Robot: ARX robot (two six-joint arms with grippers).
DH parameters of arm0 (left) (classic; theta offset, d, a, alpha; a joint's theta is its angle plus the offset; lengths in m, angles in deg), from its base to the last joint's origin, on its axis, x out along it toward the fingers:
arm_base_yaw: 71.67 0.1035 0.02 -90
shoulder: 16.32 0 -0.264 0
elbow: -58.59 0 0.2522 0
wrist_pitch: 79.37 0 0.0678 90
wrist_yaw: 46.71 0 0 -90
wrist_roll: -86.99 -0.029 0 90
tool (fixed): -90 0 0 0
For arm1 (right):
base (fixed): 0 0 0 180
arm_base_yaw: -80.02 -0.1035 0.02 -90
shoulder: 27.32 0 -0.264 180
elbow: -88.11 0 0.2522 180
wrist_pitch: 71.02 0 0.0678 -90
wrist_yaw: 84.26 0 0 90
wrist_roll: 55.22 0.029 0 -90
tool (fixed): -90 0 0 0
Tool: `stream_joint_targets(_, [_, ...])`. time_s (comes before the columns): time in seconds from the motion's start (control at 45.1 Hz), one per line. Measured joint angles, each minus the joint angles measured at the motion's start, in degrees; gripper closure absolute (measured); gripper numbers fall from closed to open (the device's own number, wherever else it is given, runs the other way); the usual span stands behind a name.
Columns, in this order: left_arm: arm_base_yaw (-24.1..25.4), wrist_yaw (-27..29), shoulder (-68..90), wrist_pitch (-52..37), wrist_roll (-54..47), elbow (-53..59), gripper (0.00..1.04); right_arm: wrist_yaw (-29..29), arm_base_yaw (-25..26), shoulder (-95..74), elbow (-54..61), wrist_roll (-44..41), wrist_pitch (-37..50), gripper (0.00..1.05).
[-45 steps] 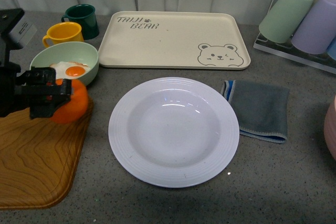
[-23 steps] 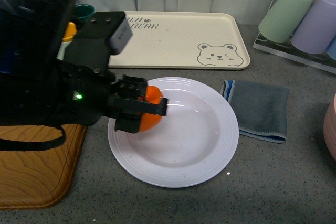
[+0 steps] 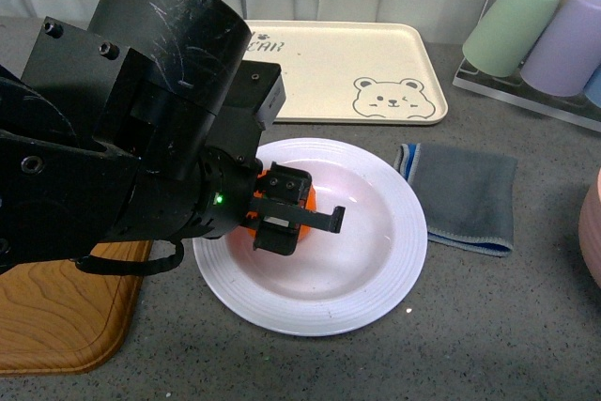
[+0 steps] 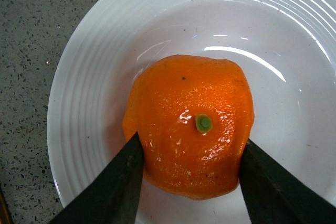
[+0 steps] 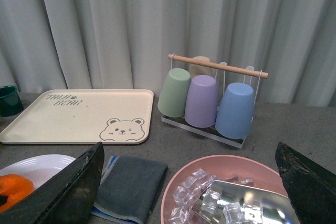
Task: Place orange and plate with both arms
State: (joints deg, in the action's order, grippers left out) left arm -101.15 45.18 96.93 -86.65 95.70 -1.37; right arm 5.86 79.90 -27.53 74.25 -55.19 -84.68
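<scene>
The left gripper (image 3: 302,219) has carried the orange (image 3: 309,200) further in since half a second ago: then it hung over the left rim of the plate (image 3: 376,300), now it sits above the left part of the well, and the arm fills more of the front view, covering the mugs and green bowl seen a second ago. A second ago the orange was out by the wooden board (image 3: 56,321). In the left wrist view the jaws press on both flanks of the orange (image 4: 189,121), stem dot up, inside the ridged rim (image 4: 79,108); whether the fruit touches the plate I cannot tell. The right half of the well shows bare. The grey cloth (image 3: 465,196) lies just beside the right rim, the bear tray (image 3: 329,72) near the far rim, and bare desk (image 3: 507,335) runs along the near rim. The right gripper (image 5: 189,187) hangs with jaws spread wide above a pink bowl (image 5: 178,187) of ice, well apart from the plate (image 5: 37,163).
</scene>
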Motion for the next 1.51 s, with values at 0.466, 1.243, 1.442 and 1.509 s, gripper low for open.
stream_joint_targets(0.466, [2.75, 0.42, -5.29, -1.60, 0.28, 2.75, 0.07, 0.00, -0.02, 0.00, 0.00, 0.00, 0.00, 0.09])
stream_joint_targets(1.243, [19.78, 7.28, -38.99, -47.32, -8.26, 41.33, 1.01, 0.00, 0.02, 0.00, 0.00, 0.00, 0.00, 0.09])
stream_joint_targets(1.442, [22.58, 5.01, -52.33, -35.32, -8.24, 43.19, 1.01, 0.02, 0.02, 0.00, 0.00, 0.00, 0.00, 0.09])
stream_joint_targets(1.509, [23.43, 3.91, -58.49, -29.86, -8.26, 43.36, 1.01, 0.00, 0.02, 0.00, 0.00, 0.00, 0.00, 0.09])
